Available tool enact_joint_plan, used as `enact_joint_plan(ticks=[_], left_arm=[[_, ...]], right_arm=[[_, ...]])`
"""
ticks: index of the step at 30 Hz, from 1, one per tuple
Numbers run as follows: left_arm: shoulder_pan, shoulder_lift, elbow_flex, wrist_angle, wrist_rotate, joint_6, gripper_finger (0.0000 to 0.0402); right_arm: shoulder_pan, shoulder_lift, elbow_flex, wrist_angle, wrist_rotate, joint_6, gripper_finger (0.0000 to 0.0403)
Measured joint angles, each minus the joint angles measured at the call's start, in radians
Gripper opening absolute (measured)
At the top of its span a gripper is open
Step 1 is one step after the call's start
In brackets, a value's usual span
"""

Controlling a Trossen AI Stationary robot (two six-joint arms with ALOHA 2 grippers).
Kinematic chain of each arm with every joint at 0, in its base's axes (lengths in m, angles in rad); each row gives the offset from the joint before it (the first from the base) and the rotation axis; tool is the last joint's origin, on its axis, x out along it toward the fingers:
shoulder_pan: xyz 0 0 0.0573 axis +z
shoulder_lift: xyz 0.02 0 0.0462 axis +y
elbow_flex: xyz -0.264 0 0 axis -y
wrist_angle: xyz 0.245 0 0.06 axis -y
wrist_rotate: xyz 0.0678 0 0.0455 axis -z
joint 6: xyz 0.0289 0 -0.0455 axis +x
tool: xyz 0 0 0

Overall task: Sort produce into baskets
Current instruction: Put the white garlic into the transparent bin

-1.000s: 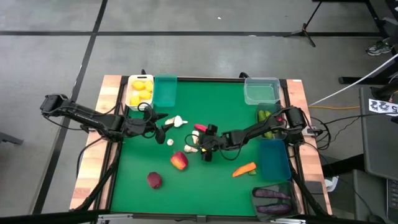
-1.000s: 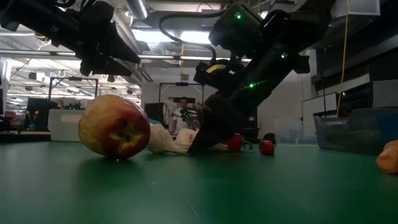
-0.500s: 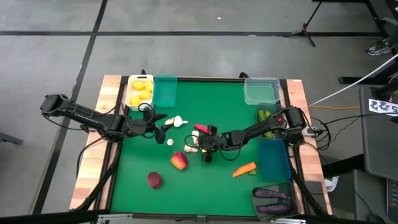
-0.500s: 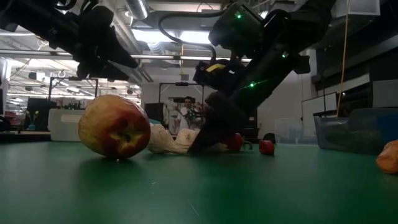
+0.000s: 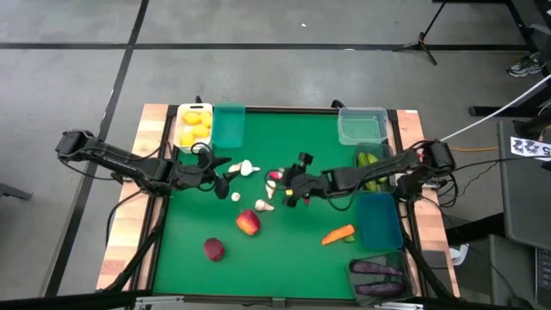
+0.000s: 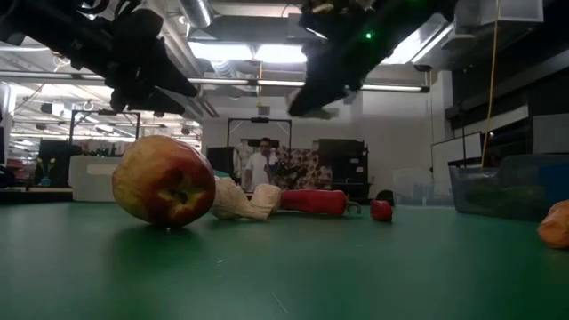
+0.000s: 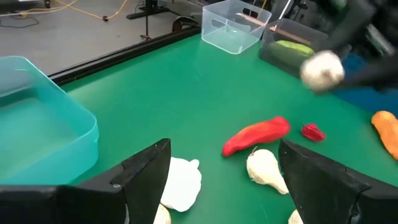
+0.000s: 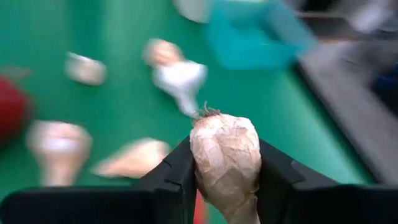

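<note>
My right gripper [image 5: 289, 184] hangs over the middle of the green table, shut on a white garlic bulb [image 8: 225, 158]; the bulb also shows in the left wrist view [image 7: 322, 70]. Below it lie a red chili [image 7: 256, 135] and loose garlic bulbs [image 7: 264, 169]. My left gripper [image 5: 225, 172] hovers open, left of centre, over another garlic bulb [image 7: 181, 184]. A red apple [image 5: 248, 223], a beet, and an orange carrot [image 5: 337, 233] rest on the table. My right gripper pinches the garlic bulb by its two opposite sides [image 8: 198, 163] between its two fingers. The bulb's tufted end [image 8: 205, 113] sticks out past the fingertips. The bulb is lifted clear of the table.
At the far left stand a white basket with lemons [image 5: 194, 127] and a teal basket [image 5: 228, 126]. A clear basket [image 5: 362, 126] is at the far right. A dark one with cucumbers [image 5: 369, 163], a blue one [image 5: 380, 220] and one with eggplants [image 5: 376, 277] line the right edge.
My right gripper has shut on a garlic bulb that lay on the table. It has lifted the bulb clear, rising and going toward the far edge. The chili and garlic it covered in the low view now show.
</note>
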Motion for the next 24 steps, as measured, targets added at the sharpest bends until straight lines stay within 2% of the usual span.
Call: enact_joint_plan(ticks=[4,7,10,15,20,24], left_arm=[[0.000,0.000,0.000,-0.002,-0.003,0.000,0.0290],[0.000,0.000,0.000,-0.002,-0.004,0.000,0.0290],[0.000,0.000,0.000,-0.002,-0.004,0.007,0.0290],[0.000,0.000,0.000,-0.002,-0.005,0.027,0.0290],[0.000,0.000,0.000,-0.002,-0.010,0.033,0.0290],[0.000,0.000,0.000,-0.002,-0.011,0.034,0.0290]], right_arm=[[-0.072,-0.034,-0.003,-0.156,0.131,0.034,0.0109],[-0.163,-0.045,-0.002,-0.299,0.180,0.156,0.0116],[-0.259,-0.040,-0.015,-0.444,0.178,0.309,0.0123],[-0.412,-0.040,-0.043,-0.586,0.172,0.517,0.0119],[-0.551,-0.040,-0.051,-0.665,0.159,0.712,0.0122],[-0.620,-0.040,-0.049,-0.704,0.104,0.780,0.0125]])
